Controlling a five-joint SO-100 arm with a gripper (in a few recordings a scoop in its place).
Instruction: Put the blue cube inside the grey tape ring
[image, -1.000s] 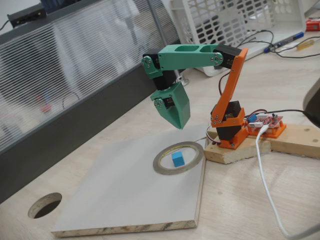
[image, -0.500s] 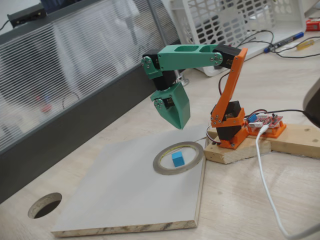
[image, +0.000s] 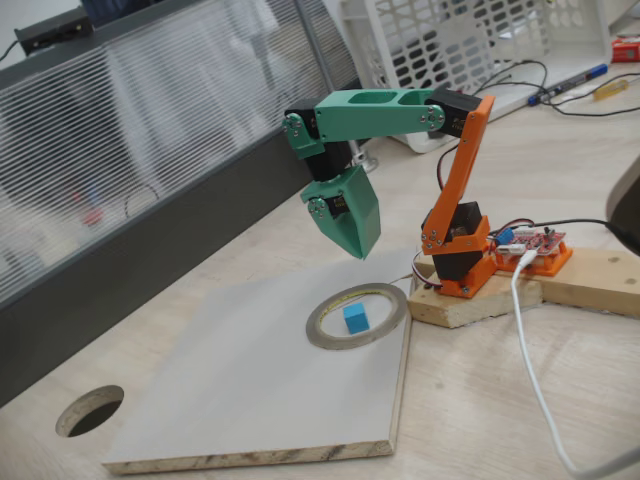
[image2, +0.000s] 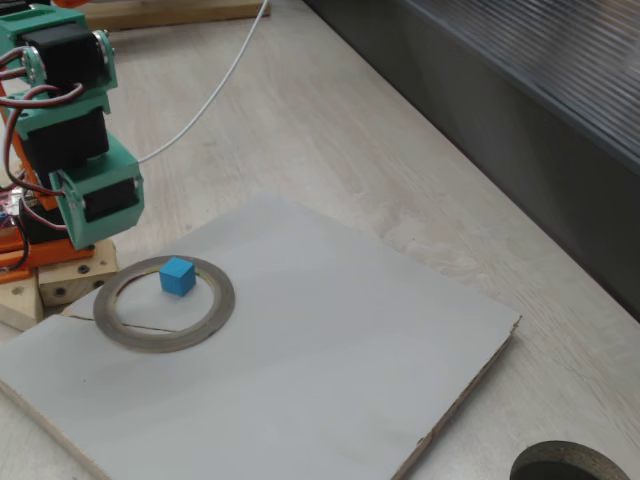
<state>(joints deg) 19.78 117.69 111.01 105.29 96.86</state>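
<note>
While nothing is shifting between frames, the blue cube (image: 355, 319) is sitting inside the grey tape ring (image: 322, 337), so the task looks complete; the jaws (image: 360, 243) are hanging above, closed and empty.

I see blue cube (image: 355, 318) (image2: 178, 276): small, sky-blue, matte, sitting flat inside ring opening, toward its far rim in the wrist view, not clearly touching it. Grey tape ring (image: 325, 335) (image2: 210, 324): wide, thin, grey-olive, pale inner rim, lying flat on pale board, near board's corner.
</note>
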